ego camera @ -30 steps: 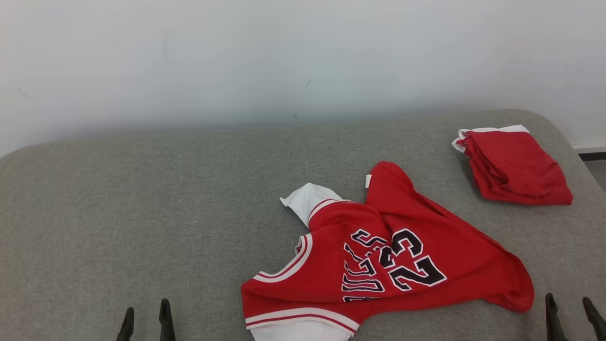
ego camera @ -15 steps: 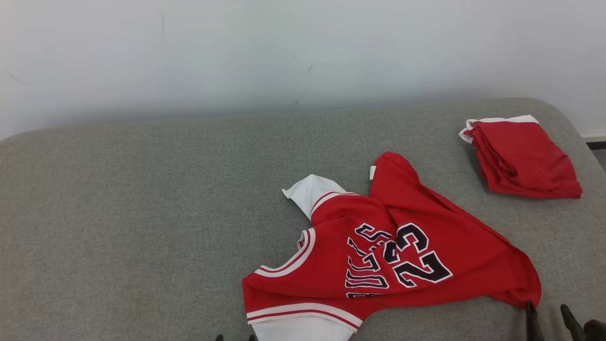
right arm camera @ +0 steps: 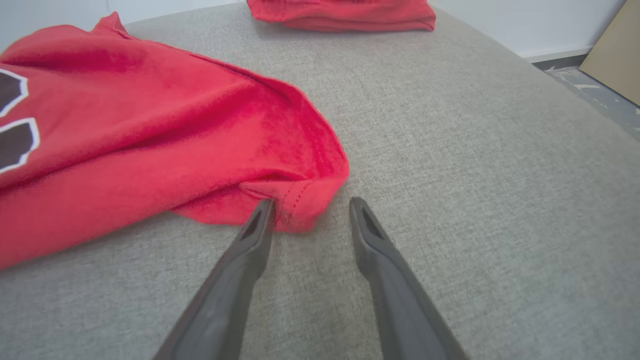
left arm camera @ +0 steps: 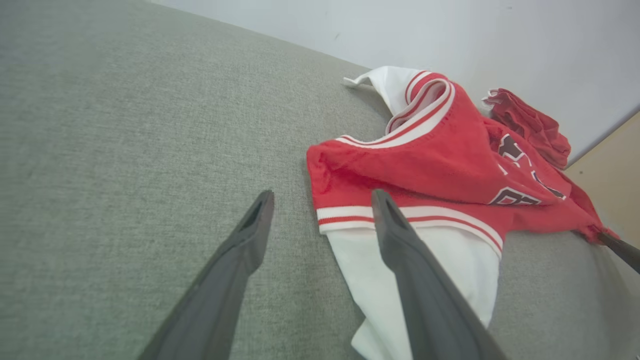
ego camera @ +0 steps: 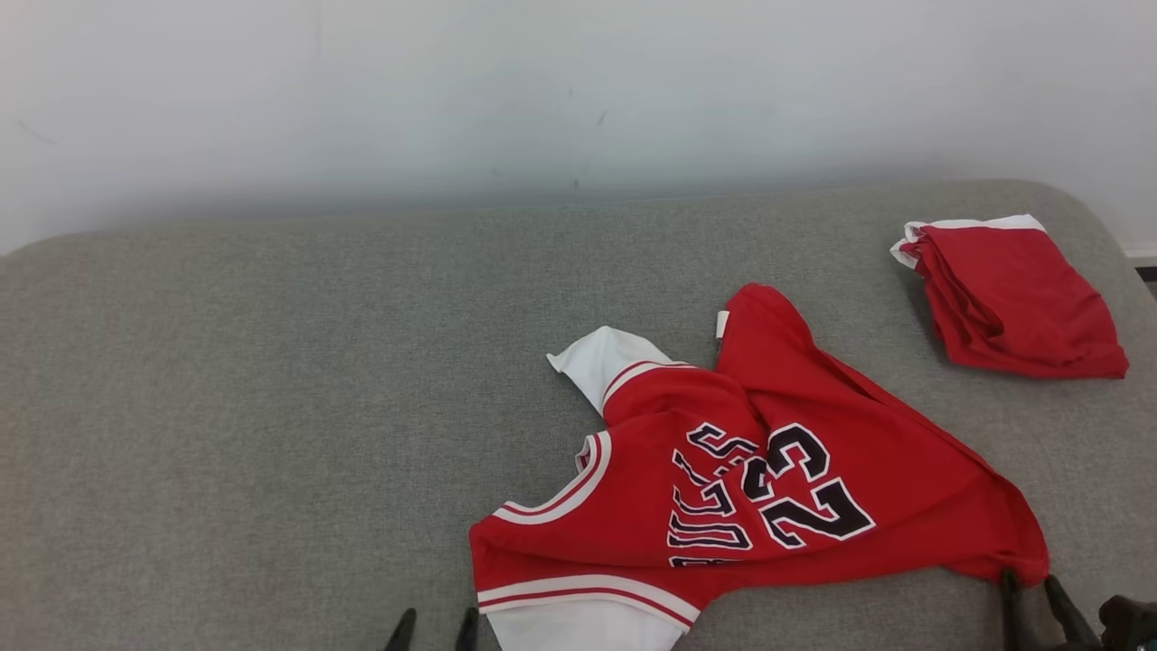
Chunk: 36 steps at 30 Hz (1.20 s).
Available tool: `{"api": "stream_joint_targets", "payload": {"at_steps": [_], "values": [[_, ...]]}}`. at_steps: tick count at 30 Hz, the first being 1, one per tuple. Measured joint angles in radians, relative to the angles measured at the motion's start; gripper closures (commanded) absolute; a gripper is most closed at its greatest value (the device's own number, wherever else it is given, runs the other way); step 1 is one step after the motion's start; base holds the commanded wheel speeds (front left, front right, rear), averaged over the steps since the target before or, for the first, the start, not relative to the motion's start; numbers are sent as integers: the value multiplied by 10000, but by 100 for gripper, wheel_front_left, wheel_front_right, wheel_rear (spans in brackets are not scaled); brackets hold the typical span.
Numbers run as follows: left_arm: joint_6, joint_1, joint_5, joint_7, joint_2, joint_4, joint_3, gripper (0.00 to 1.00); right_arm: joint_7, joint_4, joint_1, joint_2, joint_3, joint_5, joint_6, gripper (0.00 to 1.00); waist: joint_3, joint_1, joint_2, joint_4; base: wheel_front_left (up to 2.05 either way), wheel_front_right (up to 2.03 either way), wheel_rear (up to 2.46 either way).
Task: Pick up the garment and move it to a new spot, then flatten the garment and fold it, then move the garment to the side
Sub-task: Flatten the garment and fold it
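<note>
Both pincers have closed in on the jersey since a second ago, while the head camera has also shifted, so the whole scene sits slightly further right. The garment itself lies as it did. The left pincer point(ego camera: 436, 628), earlier well off to the left of the cloth, now pokes up from the bottom edge just beside the near-left corner of the jersey point(ego camera: 768, 470). Its fingers are spread wide and hold nothing, and in its wrist view one finger crosses in front of the white panel below the striped trim; I cannot tell whether it touches. The jersey lies crumpled on the right half of the grey fabric-covered desk point(ego camera: 226, 407), red with white-and-red banding at the arm and neck openings and a white flap sticking out at its far-left side. Black, white-edged print reads "23" beside the letters "ULLS", with a further letter lost in a fold. A small white tag point(ego camera: 723, 324) near the top is too small to read. The right pincer point(ego camera: 1030, 586), earlier clear of the cloth, is now at the jersey's near-right corner. Its fingers are apart around the hem tip, one fingertip against the fabric, not clamped. A folded red garment point(ego camera: 1017, 298) rests apart at the far right.
</note>
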Motion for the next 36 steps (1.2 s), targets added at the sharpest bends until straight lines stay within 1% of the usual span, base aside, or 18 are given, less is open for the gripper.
{"api": "stream_joint_targets", "payload": {"at_steps": [4, 6, 8, 10, 11, 12, 14, 15, 16, 20, 23, 25, 28, 30, 31, 32, 33, 36], "values": [[100, -3, 65, 0, 2, -347, 362, 0, -2, 182, -277, -146, 21, 8, 0, 100, -77, 0, 0, 83, 0, 0, 0], [132, 12, 211, 0, 2, -485, 545, 0, 0, -107, -303, -113, 171, 6, 0, 100, -138, 0, -1, 113, 0, 0, 0], [173, 35, 215, 0, 4, -594, 750, 0, -2, -660, -298, -54, 418, 6, 0, 100, -197, -1, 0, 128, 0, 0, 0], [201, 66, 215, 0, 6, -690, 951, 0, -2, -1442, -206, 38, 874, 6, 0, 100, -252, 0, -1, 128, 0, 0, 0], [207, 81, 215, 0, 6, -727, 1032, 0, -4, -1845, -102, 86, 1287, 6, 0, 100, -276, -1, -1, 125, 0, 0, 0], [207, 81, 215, 0, 6, -727, 1032, 0, -4, -1845, -102, 86, 1287, 6, 0, 100, -276, -1, -1, 125, 0, 0, 0], [215, 151, 215, 0, 6, -765, 1135, 0, -2, -2489, 229, 107, 2173, 98, 0, 100, -308, -1, -1, 111, 0, 0, 0], [215, 195, 215, 0, 6, -769, 1170, 0, -2, -2761, 406, 42, 2644, 339, 2, 100, -317, -1, 0, 101, 0, 0, 0], [215, 214, 215, 0, 4, -775, 1218, 0, 0, -2957, 542, -52, 2907, 522, 2, 100, -319, 0, -1, 85, 0, 0, 0], [213, 225, 230, 0, 8, -809, 1323, 0, 144, -3603, 696, -842, 3198, 974, 0, 100, -272, -1, 0, -8, 0, 0, 0], [211, 227, 245, 0, 10, -802, 1352, 0, 736, -3887, 955, -1087, 3503, 1409, 2, 100, -235, 0, 0, -81, 0, 0, 0], [198, 227, 245, 0, 8, -784, 1313, 0, 1124, -3979, 1147, -1430, 3496, 1816, 2, 100, -222, -1, -1, -110, 0, 0, 0], [182, 225, 244, 0, 4, -777, 1304, 0, 953, -3933, 1385, -1965, 2406, 2251, 0, 100, -212, -1, -1, -119, 0, 0, 0], [188, 224, 203, 0, 10, -794, 1356, 0, 938, -3716, 1484, -2169, 1898, 2332, 0, 100, -200, -1, 0, -165, 0, 0, 0], [190, 224, 190, 0, 10, -788, 1360, 0, 934, -3591, 1525, -2219, 1801, 2226, 0, 93, -192, 0, 0, -188, 0, 0, 0], [194, 225, 190, 0, 8, -777, 1356, 0, 842, -3488, 1531, -2176, 1607, 2201, 0, 50, -186, 0, 0, -217, 0, 0, 0], [201, 224, 188, 0, 6, -779, 1337, 0, 771, -3300, 1483, -2146, 1446, 2153, 2, 0, -181, -1, -1, -249, 0, 0, 0], [201, 220, 188, 0, 8, -752, 1252, 0, 477, -2627, 1255, -2104, 888, 1216, 0, 0, -165, 0, 0, -303, 0, 0, 0]]}}
